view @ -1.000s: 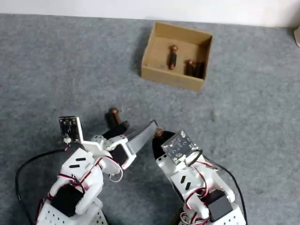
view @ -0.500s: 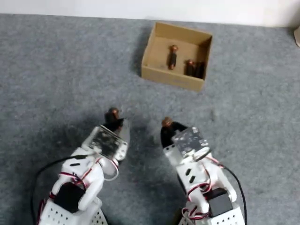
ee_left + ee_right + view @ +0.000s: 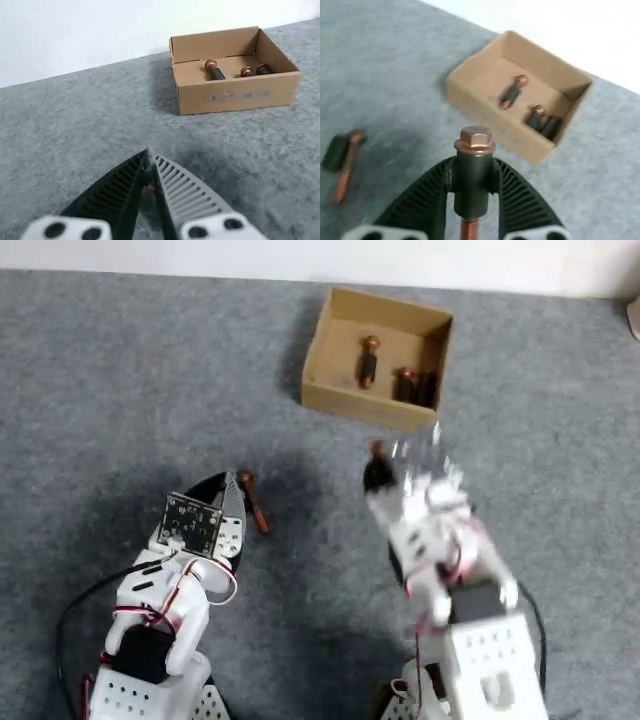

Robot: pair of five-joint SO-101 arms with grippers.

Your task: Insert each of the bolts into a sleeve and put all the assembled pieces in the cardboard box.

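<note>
The right hand [image 3: 472,167], clamped on a bolt [image 3: 475,140] seated in its sleeve [image 3: 470,187], hangs just short of the cardboard box [image 3: 350,405]. It should clear the near wall, then release low beside the assembled pieces [image 3: 368,360] inside. Farther from the box, the left hand [image 3: 149,159] sits closed beside a loose bolt [image 3: 252,508] on the tabletop [image 3: 120,370].

Desk covered in grey felt [image 3: 110,380], bounded along its far edge by a plain white wall [image 3: 200,255], evenly lit throughout

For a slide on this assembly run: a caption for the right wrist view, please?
Right claw shut on a sleeved bolt, cardboard box with finished pieces beyond.
</note>
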